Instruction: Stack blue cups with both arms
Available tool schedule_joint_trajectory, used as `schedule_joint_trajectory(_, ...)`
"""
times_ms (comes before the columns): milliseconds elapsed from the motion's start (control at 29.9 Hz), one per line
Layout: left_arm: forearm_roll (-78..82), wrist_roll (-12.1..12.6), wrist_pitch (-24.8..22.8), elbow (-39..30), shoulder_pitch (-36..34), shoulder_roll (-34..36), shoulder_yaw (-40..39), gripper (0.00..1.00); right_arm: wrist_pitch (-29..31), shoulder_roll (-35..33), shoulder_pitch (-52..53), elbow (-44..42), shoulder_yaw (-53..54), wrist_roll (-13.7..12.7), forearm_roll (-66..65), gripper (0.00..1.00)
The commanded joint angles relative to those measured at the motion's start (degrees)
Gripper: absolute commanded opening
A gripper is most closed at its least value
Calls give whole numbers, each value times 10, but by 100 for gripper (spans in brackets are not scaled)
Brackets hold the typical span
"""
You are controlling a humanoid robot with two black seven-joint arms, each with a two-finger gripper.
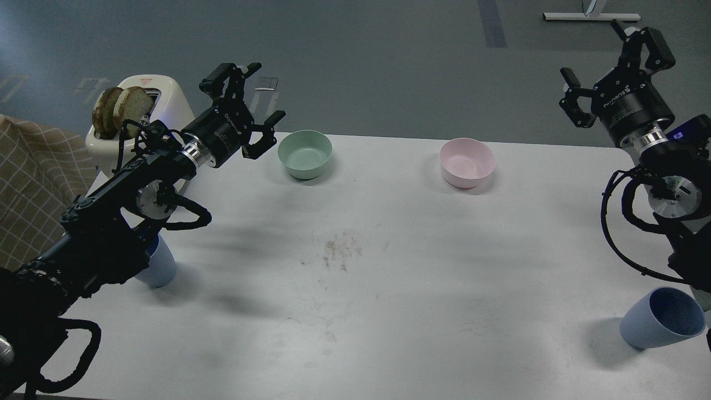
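Blue cups sit apart: one (158, 268) at eight o'clock under our left arm, one (664, 318) at four o'clock. Both grippers, left (256, 105) and right (602, 72), hang spread and empty; we should lower each squarely over its cup's rim.

Two blue cups (661, 318) (158, 265) stand upright, well apart.

Tabletop (389, 289), white, smudged mid-surface. Green bowl (305, 154) and pink bowl (466, 162) along far edge, well apart. White toaster (161, 105) at far-left corner (two toast slices (119, 109) up). Checked cloth (33, 183) beyond left edge.
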Motion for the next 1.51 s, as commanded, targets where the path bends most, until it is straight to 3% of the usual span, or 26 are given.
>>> schedule_joint_trajectory(0,0,-47,0,2,0,-1,-1,98,0,2,1,-6,0,1,1,100)
schedule_joint_trajectory(33,0,-47,0,2,0,-1,-1,98,0,2,1,-6,0,1,1,100)
schedule_joint_trajectory(100,0,-99,0,2,0,-2,1,98,0,2,2,-13,0,1,1,100)
schedule_joint_trajectory(134,0,-106,0,2,0,-2,3,98,0,2,2,-14,0,1,1,100)
schedule_joint_trajectory(1171,8,-108,0,-3,2,-13,11,98,0,16,7,-27,-26,0,1,100)
schedule_joint_trajectory(1472,72,-106,0,-24,-27,47,13,98,0,15,14,-26,-26,0,1,100)
